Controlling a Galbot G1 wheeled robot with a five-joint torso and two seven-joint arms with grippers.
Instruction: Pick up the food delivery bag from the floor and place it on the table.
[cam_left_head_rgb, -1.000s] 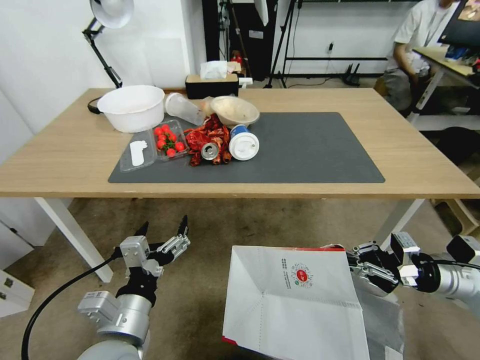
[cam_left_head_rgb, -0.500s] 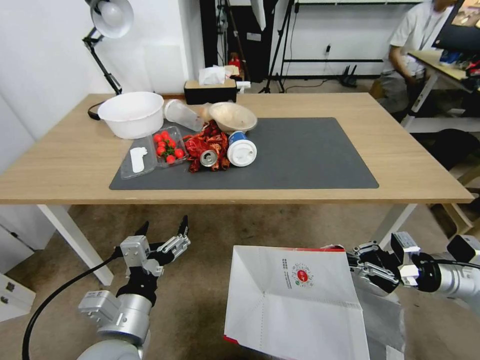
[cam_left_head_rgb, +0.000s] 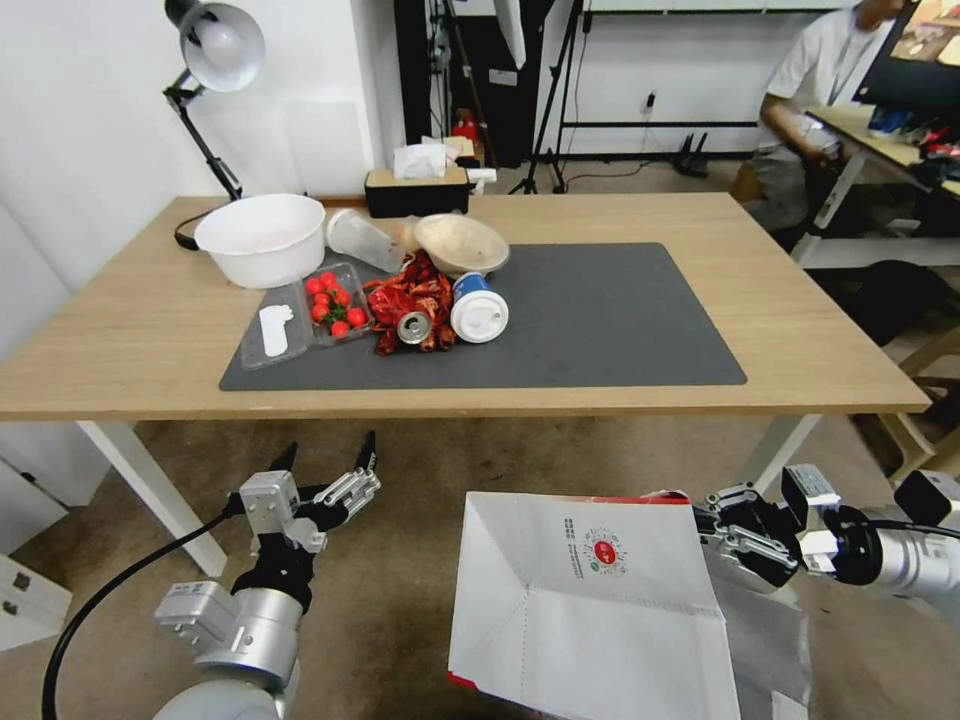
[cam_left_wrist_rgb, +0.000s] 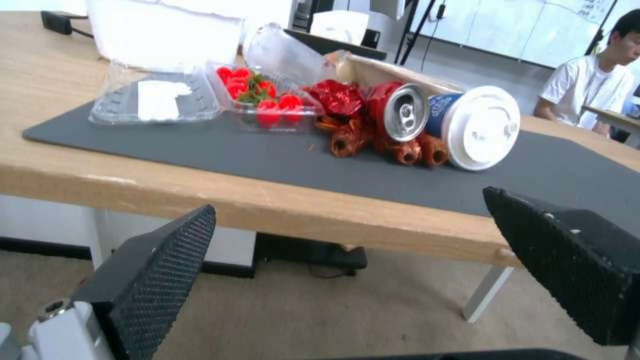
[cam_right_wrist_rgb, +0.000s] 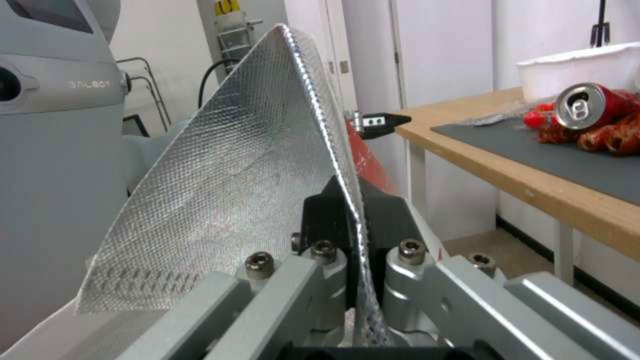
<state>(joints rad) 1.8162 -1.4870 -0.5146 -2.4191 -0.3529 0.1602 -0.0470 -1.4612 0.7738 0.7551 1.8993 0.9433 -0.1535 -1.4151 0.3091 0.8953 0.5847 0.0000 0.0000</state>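
The robot's right gripper pinches the foil-lined rim of the food delivery bag, holding the white paper bag with its round red logo clear of the floor and in front of the near edge of the table; the right wrist view shows the two dark pads pressed together on the bag's silver lining, the wall of the bag standing up between them. The left gripper hangs apart from the bag on the robot's left, below the table edge, its black fingers spread wide and gripping nothing. The pick-up looks done and the carry to the table is the step in hand: the bag is gripped but hangs lower than the tabletop. On the dark grey mat, the left half is crowded with a white bowl, a clear tray of cherry tomatoes, a pile of red cooked crayfish, a drink can lying on its side and a lidded blue paper cup tipped over, while the mat's right half lies bare. The next move seems to call for lifting the bag above the table's front edge and carrying it forward over that bare stretch; a single pinch on one thin wall suggests the bag may swing or sag, so its base would need room to clear the edge.
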